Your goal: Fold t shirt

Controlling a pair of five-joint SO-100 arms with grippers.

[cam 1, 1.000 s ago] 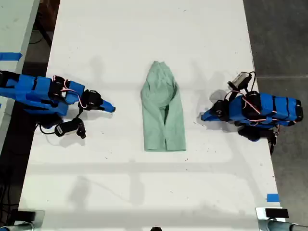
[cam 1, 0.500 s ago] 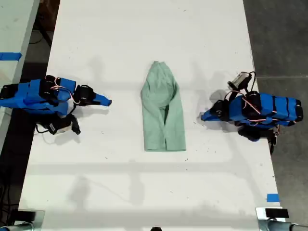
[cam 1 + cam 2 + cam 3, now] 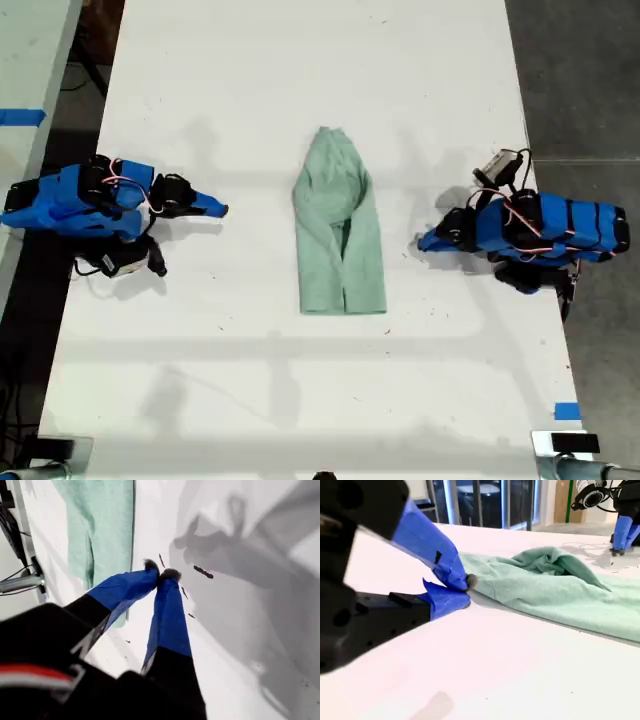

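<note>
My first gripper (image 3: pixel 161 572): jaws shut, tips touching, nothing between them. Tips rest on or just above the table (image 3: pixel 240 645); contact cannot be told.

My second gripper (image 3: pixel 467 590): jaws shut too, tips pressed together, empty, low over the table.

The t shirt (image 3: pixel 340 240) lies flat between the two grippers and touches neither. From my first gripper (image 3: pixel 422 242) it is straight ahead of the tips, near, with a bare strip of table between. From my second gripper (image 3: pixel 222 210) it is also ahead of the tips, across a wider strip. The first gripper is the nearer one.

Long axis of the t shirt runs crosswise to the line joining the two sets of tips, so each gripper faces a long side edge rather than an end. It is already narrowed into a strip, with a seam-like overlap down the middle. One end is bunched and rounded (image 3: pixel 555 562), the other square and flat (image 3: pixel 100 520).

Judgement: the fold left is end to end, along the long axis. Both jaws would need to open before taking an end.
</note>
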